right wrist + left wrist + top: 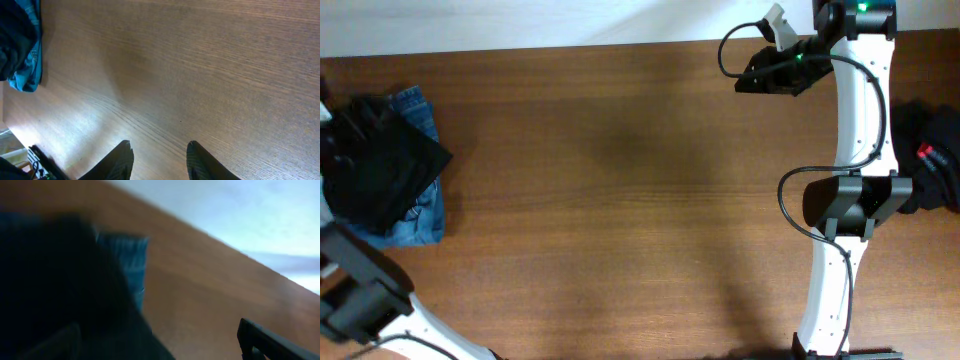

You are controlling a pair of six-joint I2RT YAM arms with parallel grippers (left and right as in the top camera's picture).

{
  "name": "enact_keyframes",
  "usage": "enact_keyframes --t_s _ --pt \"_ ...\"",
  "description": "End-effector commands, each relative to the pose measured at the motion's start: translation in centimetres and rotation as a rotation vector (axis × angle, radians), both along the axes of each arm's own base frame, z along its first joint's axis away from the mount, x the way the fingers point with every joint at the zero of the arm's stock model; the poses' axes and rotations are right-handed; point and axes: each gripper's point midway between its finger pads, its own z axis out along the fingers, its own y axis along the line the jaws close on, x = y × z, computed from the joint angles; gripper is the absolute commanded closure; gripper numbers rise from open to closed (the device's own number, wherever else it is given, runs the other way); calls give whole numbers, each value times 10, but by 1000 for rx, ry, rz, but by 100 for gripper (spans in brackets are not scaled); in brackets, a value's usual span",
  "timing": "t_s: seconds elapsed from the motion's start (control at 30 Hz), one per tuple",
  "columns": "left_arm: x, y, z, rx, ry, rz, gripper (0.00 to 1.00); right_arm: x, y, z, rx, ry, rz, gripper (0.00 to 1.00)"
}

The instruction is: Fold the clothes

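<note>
When seen from above, the right arm bends over the counter, and the black clothes lie on blue jeans at the left. The blurry left wrist view shows the left fingers wide, beside the clothes. The right wrist view shows the right fingers a little apart, holding nothing.

our left gripper held its jaws spread wide. our right gripper hovered with jaws partly apart, gripping nothing at all.

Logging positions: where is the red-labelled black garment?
The black garment lies at the table's far right edge in the overhead view, beside the right arm.
</note>
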Motion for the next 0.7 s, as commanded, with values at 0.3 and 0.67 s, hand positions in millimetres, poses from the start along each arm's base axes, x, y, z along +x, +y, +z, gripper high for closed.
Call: enact_keyframes --t_s 0.3,0.67 --pt "4 -48 -90 -331 122 -103 1 -3 0 16 -4 -38 4 60" --pt "4 -47 47 -58 -83 -133 1 -2 -11 9 -74 -34 -12 55"
